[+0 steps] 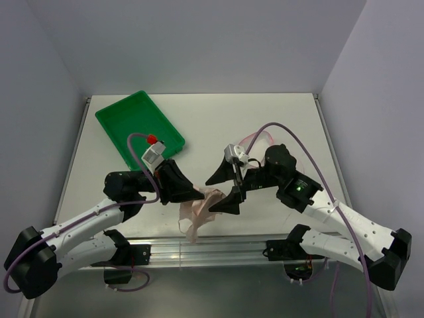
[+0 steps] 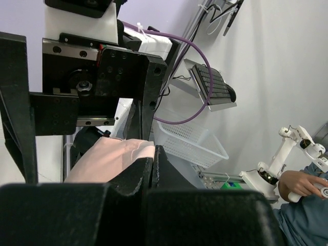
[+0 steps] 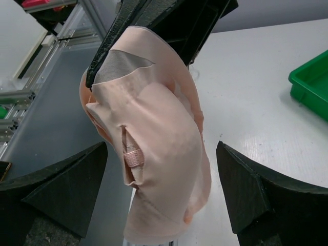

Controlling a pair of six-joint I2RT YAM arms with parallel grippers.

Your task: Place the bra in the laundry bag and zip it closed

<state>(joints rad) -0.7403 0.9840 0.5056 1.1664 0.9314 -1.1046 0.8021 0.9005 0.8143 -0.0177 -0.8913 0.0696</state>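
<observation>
The bra [image 1: 196,213] is a limp peach-beige garment hanging over the table's near edge. My left gripper [image 1: 201,193] is shut on its upper edge and holds it up. In the left wrist view the jaws [image 2: 154,154] pinch the peach fabric [image 2: 110,159]. My right gripper [image 1: 210,197] is open, one finger on each side of the hanging bra [image 3: 159,138], not touching it. In the right wrist view the right gripper [image 3: 161,148] straddles the fabric. The laundry bag [image 1: 260,140], white mesh with pink edging, lies behind my right arm and is mostly hidden.
A green plastic tray [image 1: 136,122] stands at the back left. Its corner shows in the right wrist view [image 3: 313,84]. The aluminium rail [image 1: 218,248] runs along the table's near edge below the bra.
</observation>
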